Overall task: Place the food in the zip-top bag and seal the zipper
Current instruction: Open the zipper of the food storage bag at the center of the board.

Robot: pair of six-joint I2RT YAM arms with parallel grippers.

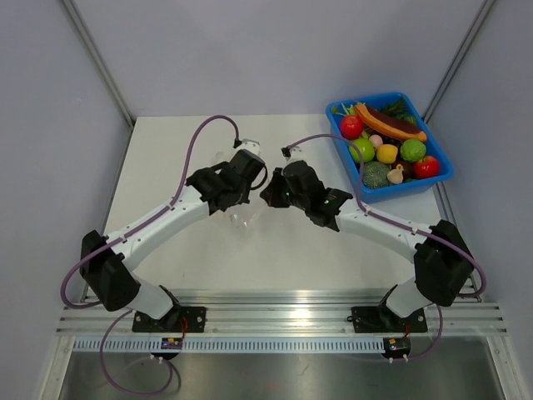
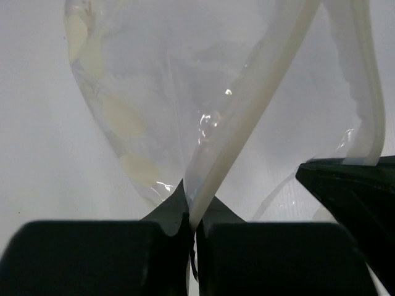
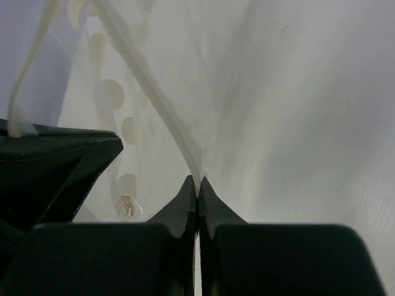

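clear zip-top bag (image 2: 123,74) pinched at zipper (image 2: 260,86) by left gripper (image 2: 192,209), right gripper (image 3: 198,185); food (image 1: 387,152) in blue tray (image 1: 408,188); next likely: spread mouth.

The zip-top bag (image 2: 154,80) is clear with pale cream dots, its zipper (image 2: 247,105) milky white. The left gripper (image 2: 192,206) and right gripper (image 3: 198,185) are black. Far right, the blue tray (image 1: 408,188) holds red, green, yellow and orange food (image 1: 386,153).

left end effector (image 2: 192,203), right end effector (image 3: 198,185): 2 | zip-top bag (image 1: 241,218) 1 | blue tray (image 1: 398,192) 1
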